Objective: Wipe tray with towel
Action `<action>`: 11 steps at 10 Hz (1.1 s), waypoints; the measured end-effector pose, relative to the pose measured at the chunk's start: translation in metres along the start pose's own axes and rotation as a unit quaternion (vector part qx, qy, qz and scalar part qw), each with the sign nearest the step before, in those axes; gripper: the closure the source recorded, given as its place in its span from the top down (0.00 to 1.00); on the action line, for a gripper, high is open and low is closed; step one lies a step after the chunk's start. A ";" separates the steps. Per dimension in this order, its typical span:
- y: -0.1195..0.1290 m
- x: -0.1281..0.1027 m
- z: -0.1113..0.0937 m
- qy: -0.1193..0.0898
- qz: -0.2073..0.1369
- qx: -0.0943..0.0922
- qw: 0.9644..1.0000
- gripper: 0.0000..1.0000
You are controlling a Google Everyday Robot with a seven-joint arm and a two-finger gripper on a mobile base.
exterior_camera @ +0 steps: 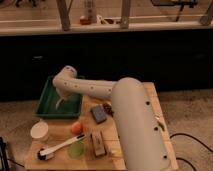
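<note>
A green tray (pixel 46 102) sits at the back left of the wooden table (pixel 155 107). My white arm reaches from the lower right across the table to it. My gripper (pixel 60 103) hangs down inside the tray, over its middle. A pale patch under the gripper could be the towel, but I cannot tell it apart from the gripper.
On the table lie a blue-grey sponge (pixel 99 114), an orange (pixel 76 128), a white bowl (pixel 39 131), a green cup (pixel 77 148), a white-handled brush (pixel 57 148) and a brown block (pixel 98 143). A dark counter wall stands behind the table.
</note>
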 end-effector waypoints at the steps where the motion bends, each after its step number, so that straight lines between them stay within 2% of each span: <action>1: 0.000 0.000 0.001 -0.001 0.000 0.000 1.000 0.00; 11: 0.001 -0.002 0.002 -0.002 -0.001 -0.002 1.000 0.00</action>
